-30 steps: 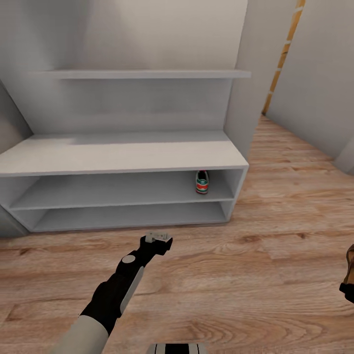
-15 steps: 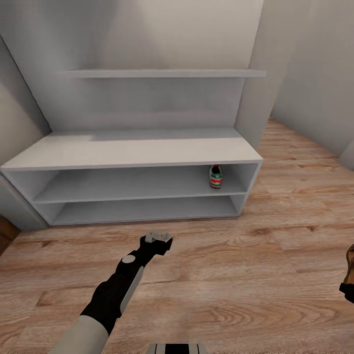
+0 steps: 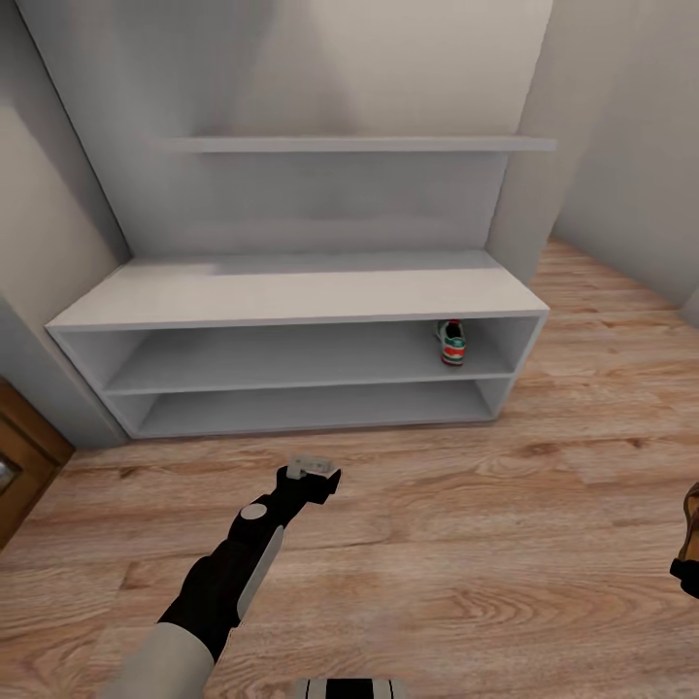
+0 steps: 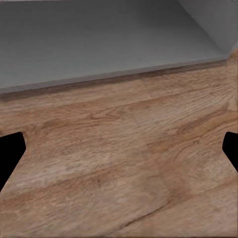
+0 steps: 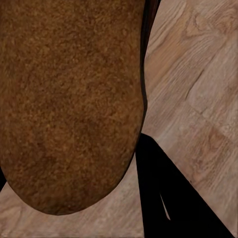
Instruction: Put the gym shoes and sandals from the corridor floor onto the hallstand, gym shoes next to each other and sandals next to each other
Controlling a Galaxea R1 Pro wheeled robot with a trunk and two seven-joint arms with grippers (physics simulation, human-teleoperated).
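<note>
The light grey hallstand (image 3: pixel 291 291) stands against the wall ahead, its bench base on the wood-plank corridor floor (image 3: pixel 466 524). One gym shoe (image 3: pixel 450 342), white with green stripes and a red heel, sits at the right end of the middle tier. My left gripper (image 3: pixel 313 470) hovers open over the floor in front of the base; its wrist view shows the floor (image 4: pixel 119 163) and the base's lower edge (image 4: pixel 99 44) between wide-apart fingers. At the picture's right edge my right gripper (image 3: pixel 687 573) is shut on a brown sandal (image 3: pixel 691 519), whose sole (image 5: pixel 69 99) looms large beside a black finger (image 5: pixel 163 198).
An upper wall shelf (image 3: pixel 359 144) hangs above the bench top. A brown wooden panel (image 3: pixel 19 466) shows at the lower left beside a grey wall (image 3: pixel 49 243). Open plank floor stretches between me and the hallstand and off to the right.
The whole picture has shifted: the hallstand and shoe now sit further right, and a brown panel has come into view at lower left. That is camera motion; both arms hold the same pose.
</note>
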